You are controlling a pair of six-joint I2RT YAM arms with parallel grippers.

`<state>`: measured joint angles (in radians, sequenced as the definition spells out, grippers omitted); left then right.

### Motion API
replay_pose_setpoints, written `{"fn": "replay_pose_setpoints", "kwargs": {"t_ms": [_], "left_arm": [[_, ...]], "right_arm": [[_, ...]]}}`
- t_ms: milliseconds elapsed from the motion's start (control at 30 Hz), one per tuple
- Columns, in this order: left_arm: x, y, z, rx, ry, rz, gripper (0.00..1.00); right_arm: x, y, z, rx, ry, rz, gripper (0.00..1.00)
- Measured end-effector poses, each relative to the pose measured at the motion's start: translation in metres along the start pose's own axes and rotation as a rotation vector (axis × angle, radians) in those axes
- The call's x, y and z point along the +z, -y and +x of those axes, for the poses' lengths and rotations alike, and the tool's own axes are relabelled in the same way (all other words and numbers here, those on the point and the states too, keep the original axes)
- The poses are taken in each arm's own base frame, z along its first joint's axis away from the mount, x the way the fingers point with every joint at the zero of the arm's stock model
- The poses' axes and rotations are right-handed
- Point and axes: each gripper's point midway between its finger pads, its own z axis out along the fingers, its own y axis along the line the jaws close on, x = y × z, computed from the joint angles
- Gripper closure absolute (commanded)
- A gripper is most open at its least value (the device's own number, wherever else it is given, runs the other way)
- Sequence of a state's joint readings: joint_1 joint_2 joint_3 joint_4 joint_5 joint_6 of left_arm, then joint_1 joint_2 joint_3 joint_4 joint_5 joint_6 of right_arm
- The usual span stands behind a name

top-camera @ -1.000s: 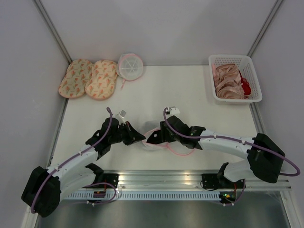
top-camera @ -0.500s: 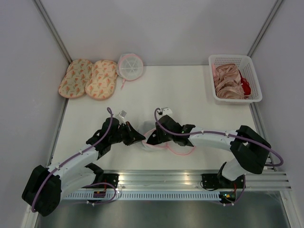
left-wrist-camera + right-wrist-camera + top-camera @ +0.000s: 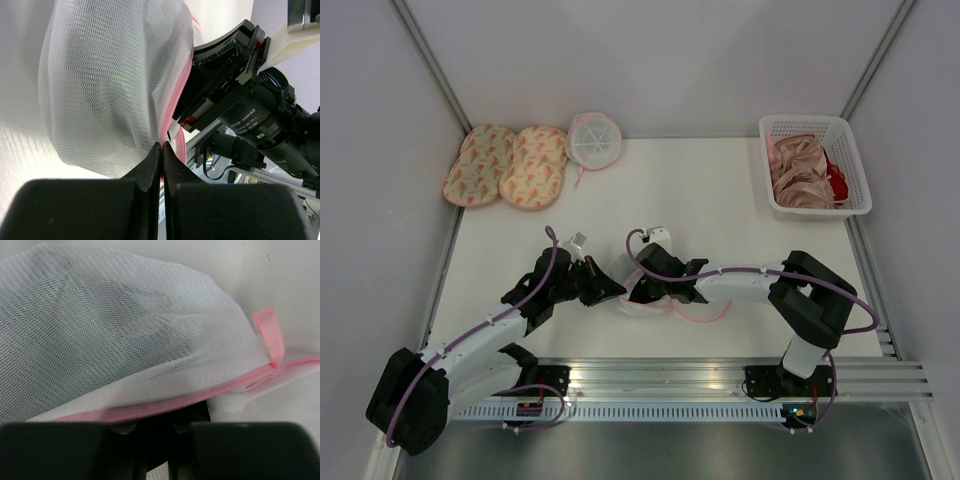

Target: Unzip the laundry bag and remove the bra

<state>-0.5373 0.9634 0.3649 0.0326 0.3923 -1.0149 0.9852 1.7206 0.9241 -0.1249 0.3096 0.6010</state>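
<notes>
Taking out the bra is in hand. My left claw (image 3: 161, 149) is clenched on the mesh of the laundry bag (image 3: 632, 292), just to the front of the worktop's (image 3: 720, 200) middle. The right claw (image 3: 167, 445) reaches into the open bag, at the bra; I cannot tell its grip. Inside, the bra (image 3: 100, 305) shows as a dim shadow. Next I must draw the bra out.

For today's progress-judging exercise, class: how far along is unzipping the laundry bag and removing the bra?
Done: left pincer shut on the laundry bag mesh. In hand: right pincer at the pink zip, which looks open. Left: pull out the bra, a dark shape inside.
</notes>
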Motion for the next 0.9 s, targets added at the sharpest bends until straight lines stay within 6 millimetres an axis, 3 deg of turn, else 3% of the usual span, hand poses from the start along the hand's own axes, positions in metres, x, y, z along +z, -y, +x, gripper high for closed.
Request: {"fn": "replay_pose_setpoints", "kwargs": {"t_ms": [67,300,433,600,667,767,900], "left_arm": [[0.000,0.000,0.000,0.000,0.000,0.001,0.98],[-0.001,0.002,-0.001,0.000,0.004,0.007,0.98],[-0.002,0.003,-0.001,-0.002,0.006,0.010,0.98],[-0.002,0.003,-0.001,-0.002,0.006,0.010,0.98],[-0.001,0.002,-0.001,-0.003,0.004,0.007,0.98],[0.000,0.000,0.000,-0.007,-0.001,-0.001,0.98],[0.000,0.000,0.000,-0.008,-0.002,-0.003,0.98]], "right_arm": [[0.003,-0.001,-0.002,-0.001,0.009,0.005,1.00],[-0.006,-0.007,-0.006,-0.009,0.019,-0.030,1.00],[-0.047,-0.026,-0.021,-0.006,0.051,-0.172,1.00],[-0.119,-0.049,-0.066,0.013,0.194,-0.370,1.00],[-0.138,-0.052,-0.077,0.016,0.235,-0.407,1.00],[-0.156,-0.050,-0.088,0.016,0.281,-0.422,1.00],[-0.165,-0.034,-0.099,0.017,0.327,-0.356,0.99]]}}
